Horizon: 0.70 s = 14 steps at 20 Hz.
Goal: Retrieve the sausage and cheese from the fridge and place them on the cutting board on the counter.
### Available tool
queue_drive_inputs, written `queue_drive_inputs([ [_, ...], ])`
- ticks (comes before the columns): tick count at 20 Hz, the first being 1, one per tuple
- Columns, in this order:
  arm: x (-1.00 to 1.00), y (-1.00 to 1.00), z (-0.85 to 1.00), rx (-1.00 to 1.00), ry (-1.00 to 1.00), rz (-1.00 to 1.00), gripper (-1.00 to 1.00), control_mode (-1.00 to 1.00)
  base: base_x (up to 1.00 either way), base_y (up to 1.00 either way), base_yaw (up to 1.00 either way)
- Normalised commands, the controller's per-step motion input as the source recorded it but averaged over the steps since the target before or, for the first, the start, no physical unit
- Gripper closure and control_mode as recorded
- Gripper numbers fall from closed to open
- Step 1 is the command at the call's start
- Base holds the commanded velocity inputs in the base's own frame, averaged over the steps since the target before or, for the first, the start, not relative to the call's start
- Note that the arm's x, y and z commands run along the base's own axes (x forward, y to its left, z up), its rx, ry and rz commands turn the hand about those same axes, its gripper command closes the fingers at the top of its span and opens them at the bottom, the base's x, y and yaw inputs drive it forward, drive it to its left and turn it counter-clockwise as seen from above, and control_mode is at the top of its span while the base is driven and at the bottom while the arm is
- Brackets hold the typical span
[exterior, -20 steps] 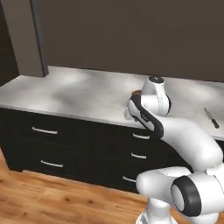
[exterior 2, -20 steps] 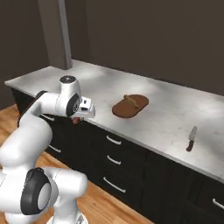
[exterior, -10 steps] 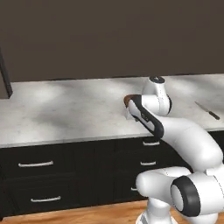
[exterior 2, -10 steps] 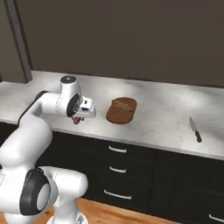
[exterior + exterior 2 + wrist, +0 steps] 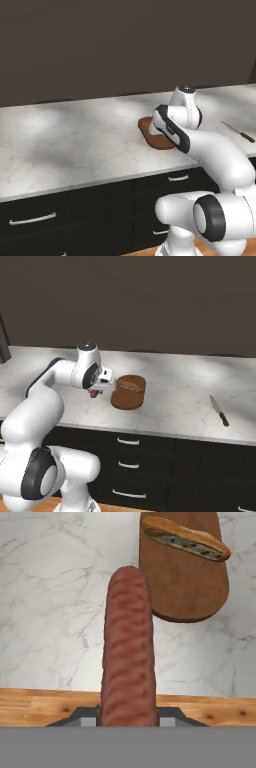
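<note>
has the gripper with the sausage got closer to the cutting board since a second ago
Yes. In the right base view the gripper holding the sausage now sits nearer the cutting board.

Arm bent low, fingers (image 5: 93, 393) clamped on sausage (image 5: 128, 652)

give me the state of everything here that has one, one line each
sausage: held in the claw, over the counter edge, short of the board
claw: shut on the sausage
cutting board: flat on the counter, a filled bread piece on its far part
bread piece: lying on the board
knife: lying flat on the counter, right of the board
counter: drawers below all closed
</note>
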Motion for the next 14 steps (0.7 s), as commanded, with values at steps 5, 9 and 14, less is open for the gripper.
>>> queue_drive_inputs([
  [5, 0.0, 0.0, 0.0, 0.0, 0.0, 0.0, 1.0, 1.0, 0.58, 0.0, -0.07],
  [9, 0.0, 0.0, 0.0, 0.0, 0.0, 0.0, 1.0, 1.0, 0.8, 0.04, -0.06],
  [14, 0.0, 0.0, 0.0, 0.0, 0.0, 0.0, 1.0, 1.0, 0.44, 0.01, -0.02],
])
